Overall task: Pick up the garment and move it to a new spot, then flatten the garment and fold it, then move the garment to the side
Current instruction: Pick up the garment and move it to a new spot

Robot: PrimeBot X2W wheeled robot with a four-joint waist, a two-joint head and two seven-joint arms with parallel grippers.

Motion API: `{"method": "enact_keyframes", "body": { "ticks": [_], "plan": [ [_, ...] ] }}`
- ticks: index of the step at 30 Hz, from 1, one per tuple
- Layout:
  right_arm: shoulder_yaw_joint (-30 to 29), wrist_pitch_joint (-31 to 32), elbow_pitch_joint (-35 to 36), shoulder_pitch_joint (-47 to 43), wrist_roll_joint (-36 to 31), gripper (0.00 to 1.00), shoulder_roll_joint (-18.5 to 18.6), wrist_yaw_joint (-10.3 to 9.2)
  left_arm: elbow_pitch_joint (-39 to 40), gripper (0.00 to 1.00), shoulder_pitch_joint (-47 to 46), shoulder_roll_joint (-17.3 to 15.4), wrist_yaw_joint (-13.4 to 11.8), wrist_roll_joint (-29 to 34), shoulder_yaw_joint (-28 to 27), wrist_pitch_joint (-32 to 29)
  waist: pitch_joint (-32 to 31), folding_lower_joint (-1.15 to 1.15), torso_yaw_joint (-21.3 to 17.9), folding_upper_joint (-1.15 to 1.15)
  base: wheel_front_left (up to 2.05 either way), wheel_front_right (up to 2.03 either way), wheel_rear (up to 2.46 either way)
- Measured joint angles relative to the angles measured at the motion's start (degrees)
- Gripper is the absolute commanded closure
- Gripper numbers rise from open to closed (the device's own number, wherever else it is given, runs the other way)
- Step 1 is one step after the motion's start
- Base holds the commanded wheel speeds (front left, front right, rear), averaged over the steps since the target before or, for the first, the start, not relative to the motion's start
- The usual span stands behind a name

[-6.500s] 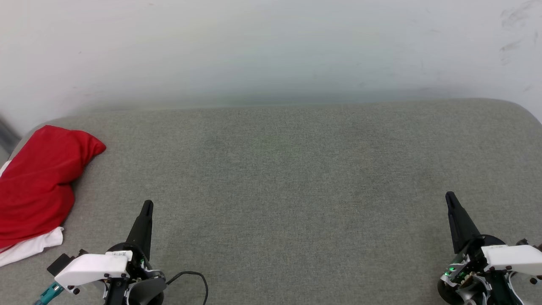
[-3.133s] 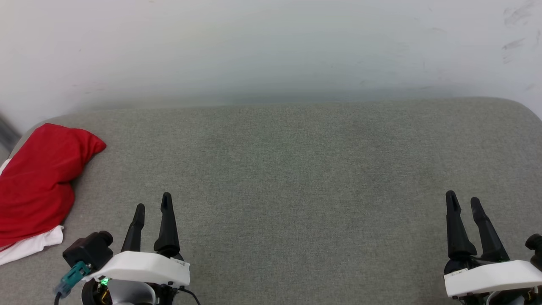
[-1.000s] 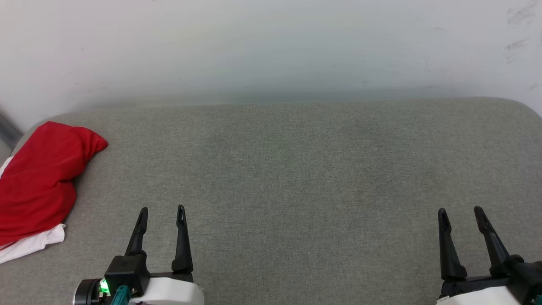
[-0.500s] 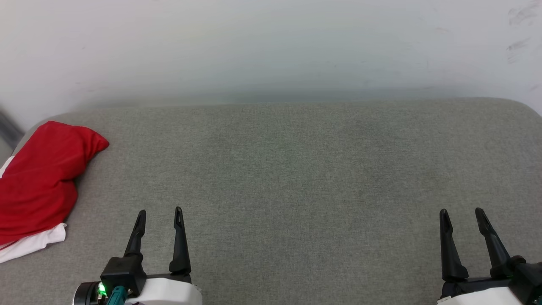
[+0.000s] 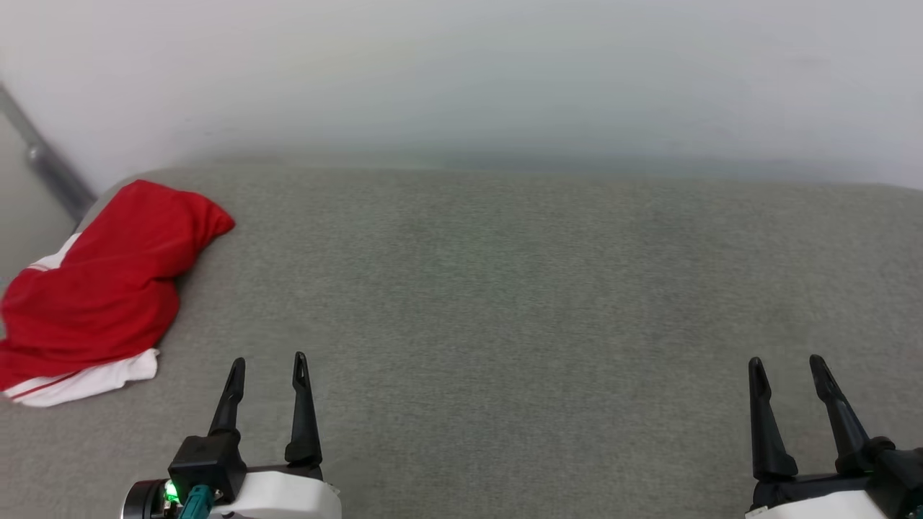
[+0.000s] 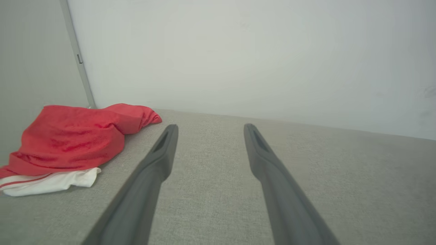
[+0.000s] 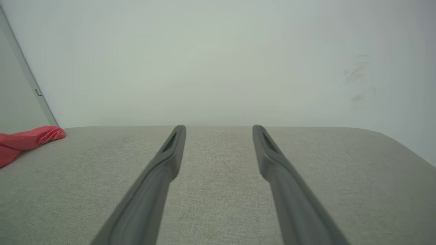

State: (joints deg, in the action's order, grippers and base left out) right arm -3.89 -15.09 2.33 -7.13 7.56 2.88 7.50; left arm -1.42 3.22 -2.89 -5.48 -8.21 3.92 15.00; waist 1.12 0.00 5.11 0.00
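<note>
The garment (image 5: 108,288) lies bunched at the far left of the grey cushioned surface (image 5: 505,288), red with a white sleeve edge showing at its near side. Its chest lettering is hidden. In the left wrist view the garment (image 6: 75,139) sits left of the fingers, apart from them. My left gripper (image 5: 268,362) is open at the lower left, to the right of the garment and not touching it. My right gripper (image 5: 786,362) is open at the lower right, far from the garment. The right wrist view catches a red end of the garment (image 7: 27,137) at its left edge.
A pale wall (image 5: 461,72) rises right behind the surface. A grey metal post (image 5: 43,158) stands at the back left corner beside the garment. The surface's rounded right corner (image 7: 402,146) appears in the right wrist view.
The head camera has turned left, so the whole picture shifted right and more of the garment and the post came into view. Both grippers have opened and turned.
</note>
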Motion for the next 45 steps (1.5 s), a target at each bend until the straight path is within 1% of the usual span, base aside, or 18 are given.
{"method": "enact_keyframes", "body": {
  "ticks": [21, 30, 34, 39, 42, 45],
  "plan": [
    [1.4, 0.0, 0.6, -0.5, -0.8, 0.00, 0.0, 0.00, -0.1, 0.00, 0.0, 0.0, -0.3, -1.1, -2.0, 0.1, -0.4, 0.00, 15.2, 0.00, 0.00, 0.00, 0.00],
    [2.1, 0.0, 0.9, -0.5, -1.1, 0.00, 0.0, 0.00, 0.1, 0.00, 0.0, 0.0, -0.6, -1.6, -3.0, 0.1, 0.2, 0.00, 20.5, 0.00, 0.00, 0.00, 0.00],
    [2.1, 0.0, 1.0, -0.5, -1.5, 0.00, 0.0, 0.00, 0.3, 0.00, 0.0, 0.0, -0.8, -1.8, -3.2, 0.1, 0.6, 0.00, 21.8, 0.00, 0.00, 0.00, 0.00],
    [2.3, 0.0, 1.1, -0.5, -1.8, 0.00, 0.0, 0.00, 0.2, 0.00, 0.0, 0.0, -0.8, -2.4, -4.6, 0.1, 1.0, 0.00, 22.1, 0.00, 0.00, 0.00, 0.00],
    [2.7, 0.0, 1.3, -0.2, -2.3, 0.00, 0.0, 0.00, -0.2, 0.00, -1.8, 0.0, 0.6, -1.6, -6.7, 0.1, 1.6, 0.00, 21.7, 0.00, 0.00, 0.00, 0.00],
    [2.8, 0.0, 1.6, 0.4, -2.8, 0.00, 0.0, 0.00, -0.8, 0.00, -6.1, 0.0, 3.4, -1.9, -10.2, 0.1, 2.5, 0.00, 20.9, 0.00, 0.00, 0.00, 0.00]
  ]
}}
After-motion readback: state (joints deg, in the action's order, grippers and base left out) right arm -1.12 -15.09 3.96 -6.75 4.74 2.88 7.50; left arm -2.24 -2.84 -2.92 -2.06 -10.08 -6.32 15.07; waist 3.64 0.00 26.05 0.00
